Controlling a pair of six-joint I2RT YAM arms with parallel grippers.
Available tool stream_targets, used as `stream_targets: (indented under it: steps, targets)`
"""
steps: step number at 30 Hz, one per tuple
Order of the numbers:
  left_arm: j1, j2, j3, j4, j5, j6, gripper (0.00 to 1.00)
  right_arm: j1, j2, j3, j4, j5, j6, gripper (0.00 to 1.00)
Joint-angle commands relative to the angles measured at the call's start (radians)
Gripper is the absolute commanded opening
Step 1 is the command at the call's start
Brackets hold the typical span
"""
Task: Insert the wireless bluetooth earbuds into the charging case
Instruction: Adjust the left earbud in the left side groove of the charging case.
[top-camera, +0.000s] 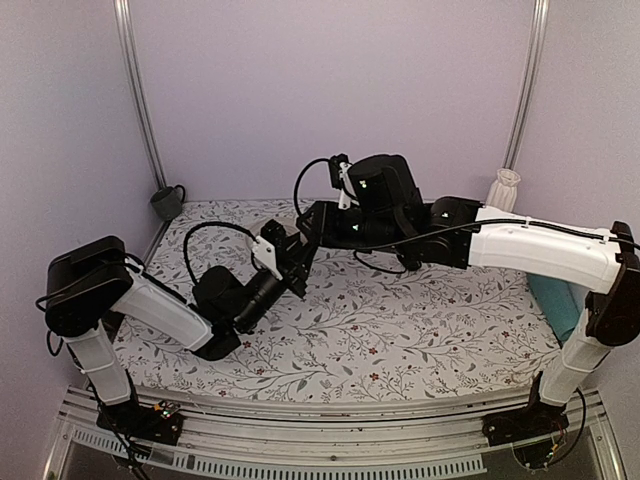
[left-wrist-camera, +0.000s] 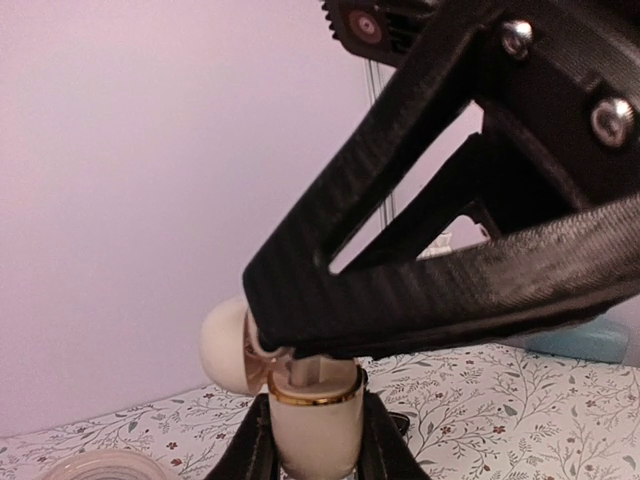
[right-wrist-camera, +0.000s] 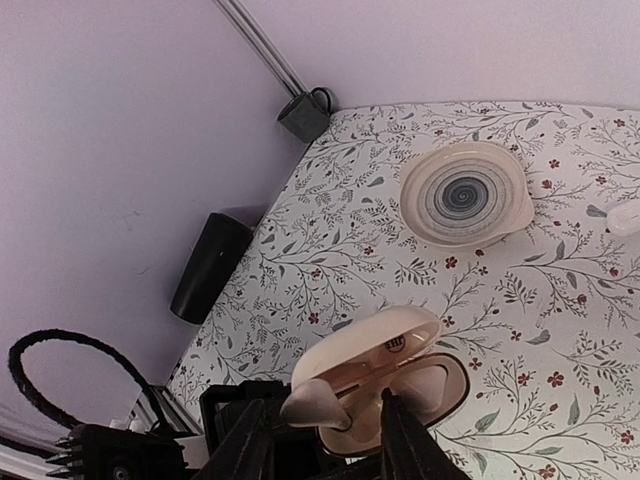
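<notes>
The charging case (left-wrist-camera: 312, 425) is cream white with a gold rim and stands upright between my left gripper's (left-wrist-camera: 312, 445) fingers, which are shut on it. Its lid (left-wrist-camera: 224, 346) hangs open to the left. In the right wrist view the open case (right-wrist-camera: 420, 385) shows its lid (right-wrist-camera: 375, 340) and wells. One cream earbud (right-wrist-camera: 315, 402) sits tilted at the near-left well, its stem pointing into the case. My right gripper (right-wrist-camera: 318, 412) is just above the case with its jaws apart on either side of this earbud. The other earbud I cannot make out. In the top view both grippers (top-camera: 300, 255) meet mid-table.
A cream dish (right-wrist-camera: 465, 192) with a grey swirl lies farther back on the floral cloth. A black cylinder (right-wrist-camera: 208, 266) lies by the wall. A dark cup (top-camera: 167, 202) sits in the back-left corner. A white vase (top-camera: 505, 188) and a teal object (top-camera: 558, 300) are on the right.
</notes>
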Motion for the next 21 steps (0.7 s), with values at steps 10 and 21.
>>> stream_targets:
  steps: [10,21]
  targets:
    - [-0.006,-0.040,-0.019,0.042,0.008,-0.020,0.00,-0.015,-0.058,0.013,-0.046,0.016,-0.010,0.36]
    - [-0.005,-0.051,-0.025,0.041,0.019,-0.023,0.00,-0.026,-0.046,0.009,-0.065,0.014,-0.009,0.34]
